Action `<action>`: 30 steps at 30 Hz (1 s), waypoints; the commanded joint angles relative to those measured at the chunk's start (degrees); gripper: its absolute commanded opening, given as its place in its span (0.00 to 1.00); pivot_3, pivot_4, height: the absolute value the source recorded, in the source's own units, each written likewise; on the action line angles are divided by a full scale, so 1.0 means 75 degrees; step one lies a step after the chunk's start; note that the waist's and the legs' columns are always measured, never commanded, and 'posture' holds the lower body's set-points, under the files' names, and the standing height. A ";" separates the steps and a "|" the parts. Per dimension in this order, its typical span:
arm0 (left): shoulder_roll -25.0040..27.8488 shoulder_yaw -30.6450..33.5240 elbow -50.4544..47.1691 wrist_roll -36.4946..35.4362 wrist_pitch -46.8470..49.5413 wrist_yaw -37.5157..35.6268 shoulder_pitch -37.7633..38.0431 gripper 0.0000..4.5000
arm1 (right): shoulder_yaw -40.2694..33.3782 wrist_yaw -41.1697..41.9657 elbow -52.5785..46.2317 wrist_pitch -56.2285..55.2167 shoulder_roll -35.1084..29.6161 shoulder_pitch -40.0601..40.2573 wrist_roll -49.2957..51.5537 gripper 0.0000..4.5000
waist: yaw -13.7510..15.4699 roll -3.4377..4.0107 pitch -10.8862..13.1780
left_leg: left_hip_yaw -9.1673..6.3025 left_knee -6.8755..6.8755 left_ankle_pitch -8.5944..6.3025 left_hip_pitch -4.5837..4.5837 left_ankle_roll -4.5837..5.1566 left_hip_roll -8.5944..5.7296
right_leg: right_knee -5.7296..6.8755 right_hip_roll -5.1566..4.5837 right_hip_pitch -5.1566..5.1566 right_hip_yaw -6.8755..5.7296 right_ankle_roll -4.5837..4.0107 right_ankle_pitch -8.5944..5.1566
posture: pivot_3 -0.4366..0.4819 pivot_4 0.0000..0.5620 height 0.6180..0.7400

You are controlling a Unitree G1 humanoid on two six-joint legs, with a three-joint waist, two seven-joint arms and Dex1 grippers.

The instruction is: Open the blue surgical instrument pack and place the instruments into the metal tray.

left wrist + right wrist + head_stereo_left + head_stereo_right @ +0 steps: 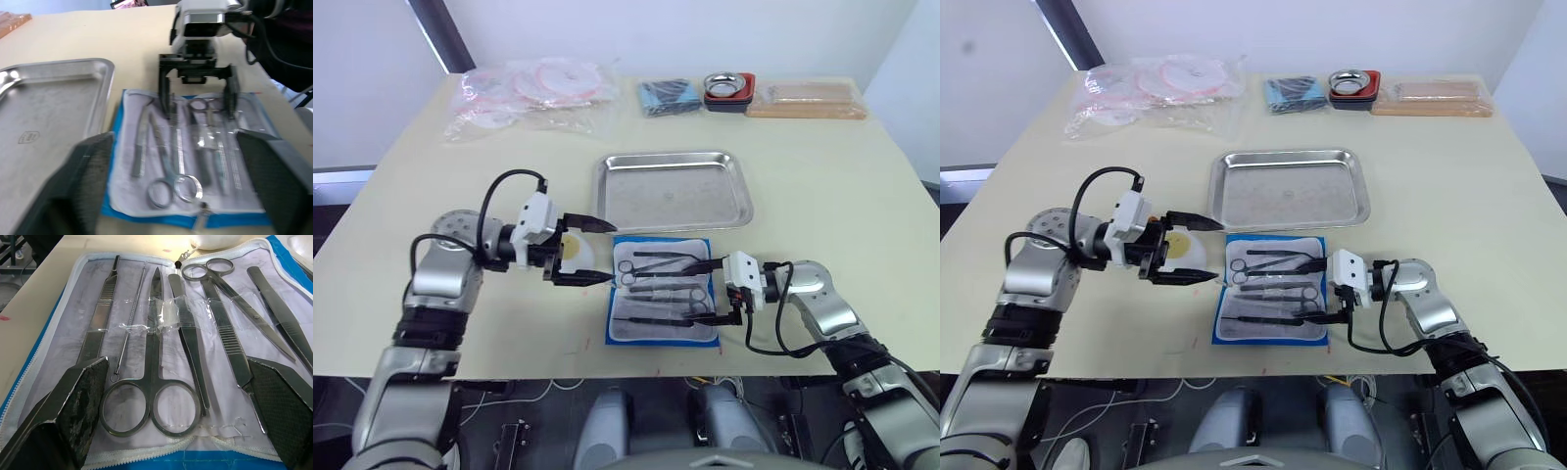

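One blue surgical instrument pack (pixel 663 290) lies unzipped and flat, its whitish lining up. It sits between the two grippers, just on the near side of the metal tray (pixel 673 189), and does not touch it. The instruments (pixel 161 338) rest in a row under clear straps. About six can be counted in the right wrist view: two ringed scissors, several flat forceps or tweezers and one thin probe. The single tray holds nothing.

At the far edge of the cream table (pixel 842 186) lie one clear bag of tubing (pixel 533 93), one dark blue folded bundle (pixel 668 96), one small metal bowl on a red base (pixel 729 90) and one tan block (pixel 808 101). A small white dish (pixel 579 253) sits just beside the left gripper. White walls stand behind the table.

The left gripper (pixel 599 252) reaches in level from the pack's left side with its fingers spread wide and holding nothing. The right gripper (pixel 722 291) comes in low from the pack's right edge, fingers also wide apart, straddling the handle ends of the instruments and gripping none.
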 commanded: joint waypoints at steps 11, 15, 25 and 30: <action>-0.0744 -0.0876 0.3063 0.0907 -0.1657 -0.0620 -0.1493 0.46 | 0.0295 -0.0193 0.0517 0.0058 0.0045 0.0158 -0.0534 1.00 | -0.0018 -0.0006 -0.0003 | -0.0003 0.0002 0.0000 0.0003 0.0000 0.0001 | 0.0002 0.0006 0.0001 0.0001 0.0000 0.0000 | 0.48 0.27 1.00; -0.0823 -0.1157 0.3728 0.1055 -0.2057 -0.0620 -0.1725 0.18 | 0.0282 -0.0224 0.0512 0.0036 0.0047 0.0197 -0.0525 1.00 | -0.0009 -0.0007 -0.0004 | -0.0004 0.0002 0.0000 0.0004 0.0000 0.0002 | 0.0003 0.0007 0.0001 0.0001 0.0000 0.0000 | 0.48 0.27 1.00; -0.1252 -0.1191 0.4797 0.1476 -0.2635 -0.0615 -0.2171 0.18 | 0.0257 -0.0288 0.0431 0.0039 0.0040 0.0303 -0.0497 1.00 | -0.0006 -0.0008 -0.0015 | -0.0003 0.0002 0.0000 0.0006 0.0000 0.0002 | 0.0003 0.0007 0.0005 0.0001 0.0000 0.0000 | 0.48 0.27 1.00; -0.1376 -0.1255 0.5162 0.1835 -0.2757 -0.0553 -0.2329 0.18 | 0.0238 -0.0325 0.0427 0.0053 0.0058 0.0301 -0.0491 1.00 | -0.0009 -0.0008 -0.0020 | -0.0003 0.0002 0.0000 0.0007 0.0000 0.0002 | 0.0003 0.0007 0.0006 0.0001 0.0000 0.0000 | 0.48 0.27 1.00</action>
